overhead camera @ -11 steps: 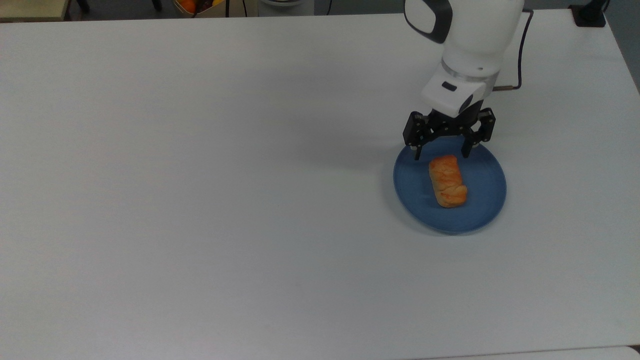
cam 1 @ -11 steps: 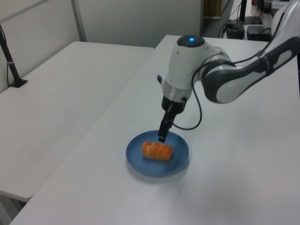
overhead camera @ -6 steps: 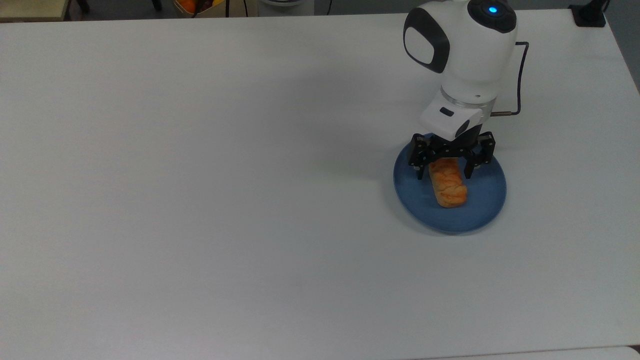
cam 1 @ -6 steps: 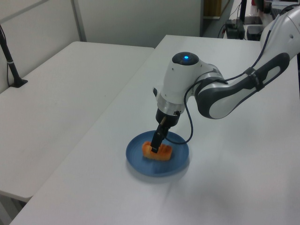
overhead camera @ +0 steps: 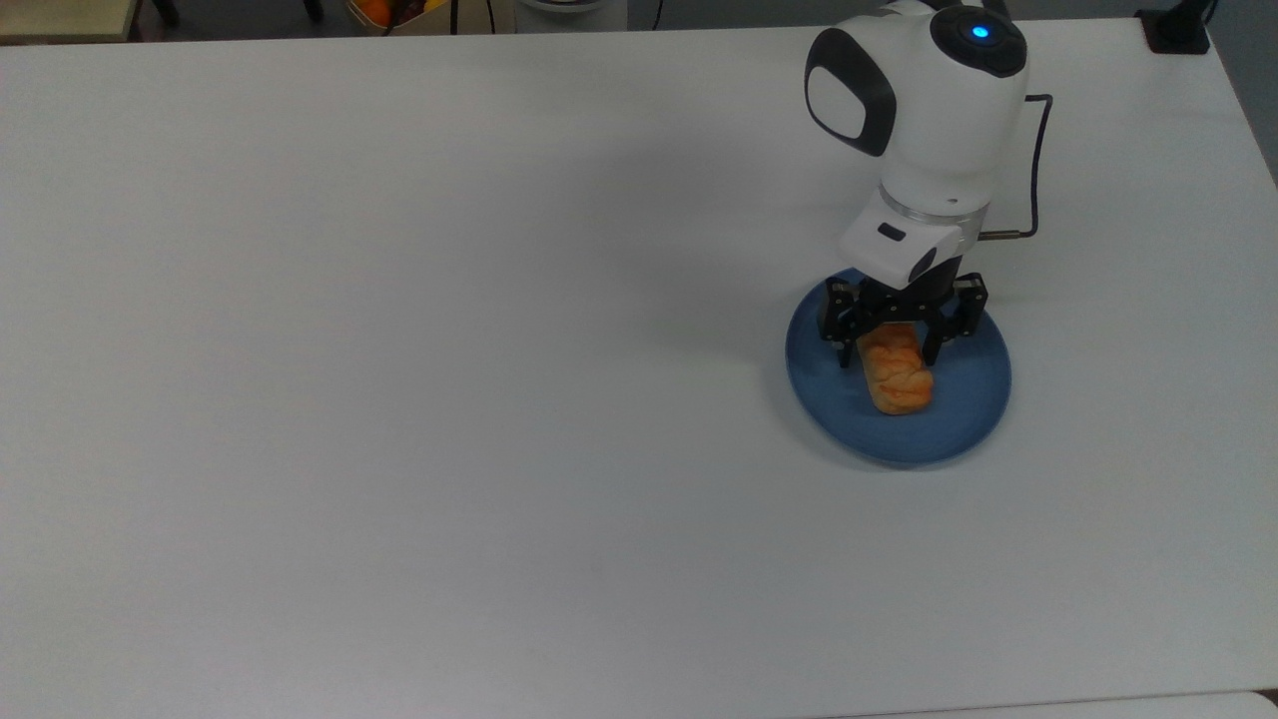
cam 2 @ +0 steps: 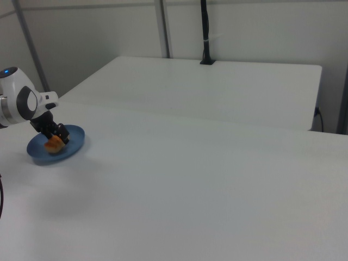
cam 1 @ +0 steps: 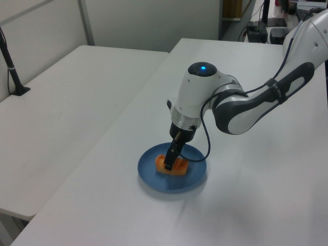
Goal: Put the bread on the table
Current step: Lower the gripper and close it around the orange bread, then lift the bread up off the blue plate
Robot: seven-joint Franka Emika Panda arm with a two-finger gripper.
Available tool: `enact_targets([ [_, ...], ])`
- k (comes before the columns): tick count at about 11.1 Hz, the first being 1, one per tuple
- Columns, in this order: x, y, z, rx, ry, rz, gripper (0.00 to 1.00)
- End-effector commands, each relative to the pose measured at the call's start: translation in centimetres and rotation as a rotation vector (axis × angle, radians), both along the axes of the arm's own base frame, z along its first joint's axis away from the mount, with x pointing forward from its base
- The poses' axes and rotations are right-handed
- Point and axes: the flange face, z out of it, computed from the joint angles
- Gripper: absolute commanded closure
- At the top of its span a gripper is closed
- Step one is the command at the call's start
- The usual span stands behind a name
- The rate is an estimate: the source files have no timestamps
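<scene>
Top view: gripper (overhead camera: 896, 353) is down over bread (overhead camera: 896, 368), which lies on blue plate (overhead camera: 898, 371) nr the top view's right edge of table (overhead camera: 399, 399). Fingers straddle the roll's far end, jaws partly open w/ one finger each side; grip not confirmed closed. Judgement: pre-grasp stance, placed across the narrow width for a secure pinch before lift-off.

pale walls (cam 2: 255, 32), second white table (cam 1: 61, 102)

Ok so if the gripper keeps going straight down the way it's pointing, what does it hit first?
Most likely the blue plate: the gripper points down with its fingers either side of the roll's far end, above the blue plate.
</scene>
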Motion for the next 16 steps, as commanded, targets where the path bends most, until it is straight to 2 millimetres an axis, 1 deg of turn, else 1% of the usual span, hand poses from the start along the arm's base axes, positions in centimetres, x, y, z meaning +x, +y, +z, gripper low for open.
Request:
enact_targets([
  [1, 0.3, 0.7, 0.3, 0.003, -0.034, -0.004, 0.37],
  [2, 0.2, 0.7, 0.3, 0.002, -0.033, -0.004, 0.49],
  [5, 0.2, 0.8, 0.5, 0.003, -0.034, -0.003, 0.78],
  [6, 0.2, 0.7, 0.8, 0.004, -0.035, -0.004, 0.82],
  [7, 0.1, 0.8, 1.5, 0.008, -0.038, -0.004, 0.84],
  [9, -0.2, 0.7, 3.8, 0.018, -0.057, -0.002, 0.84],
  [11, -0.8, 0.3, 5.7, 0.006, -0.039, -0.011, 0.84],
  [12, -1.1, 0.0, 7.1, -0.001, -0.033, -0.017, 0.84],
  [13, -1.4, -0.4, 8.6, -0.008, -0.022, -0.025, 0.84],
  [15, -2.5, -2.0, 11.6, -0.011, -0.021, -0.036, 0.84],
  [16, -3.0, -2.9, 12.7, -0.013, -0.02, -0.038, 0.84],
])
